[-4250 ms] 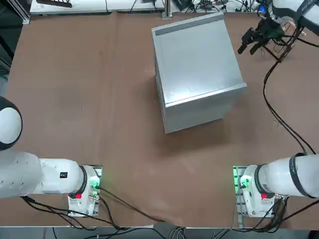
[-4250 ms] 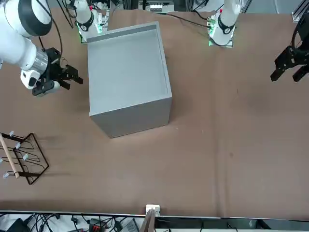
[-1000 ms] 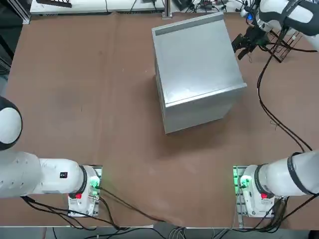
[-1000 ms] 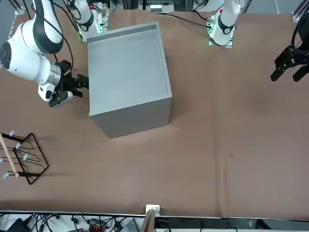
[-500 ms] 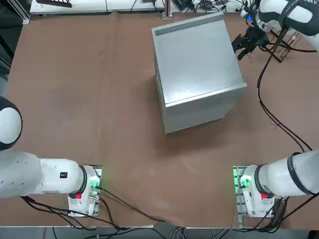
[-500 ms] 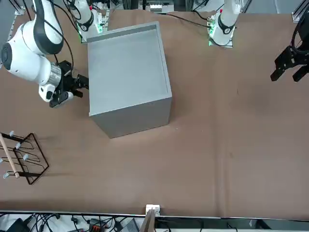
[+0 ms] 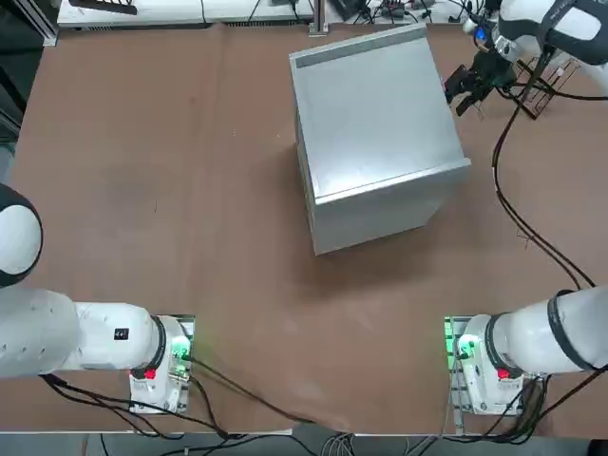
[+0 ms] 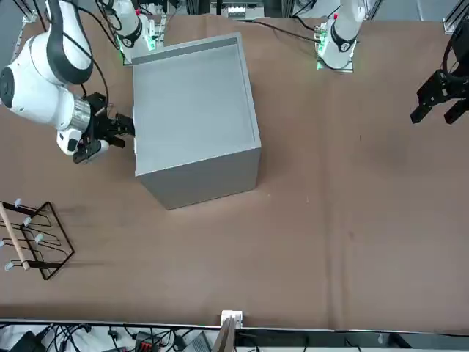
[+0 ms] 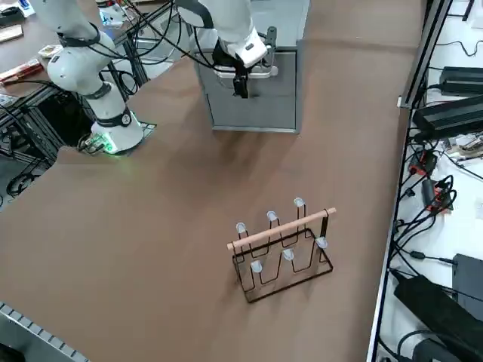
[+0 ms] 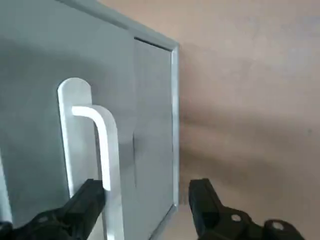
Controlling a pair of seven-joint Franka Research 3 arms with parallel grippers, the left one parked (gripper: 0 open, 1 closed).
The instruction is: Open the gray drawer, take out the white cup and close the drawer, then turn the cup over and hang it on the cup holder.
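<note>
From the top, your right gripper [image 7: 463, 88] sits just beside the big gray cabinet [image 7: 375, 133], on the side facing the cup holder [image 7: 543, 81]. From the front, the cabinet looks all closed, so the white cup is hidden. From the right side, the gripper is at the gray drawer [image 9: 272, 87], right by its handle [image 9: 256, 73]. At the wrist, the jaws are wide open, empty, on both sides of the handle, lined up to pull
</note>
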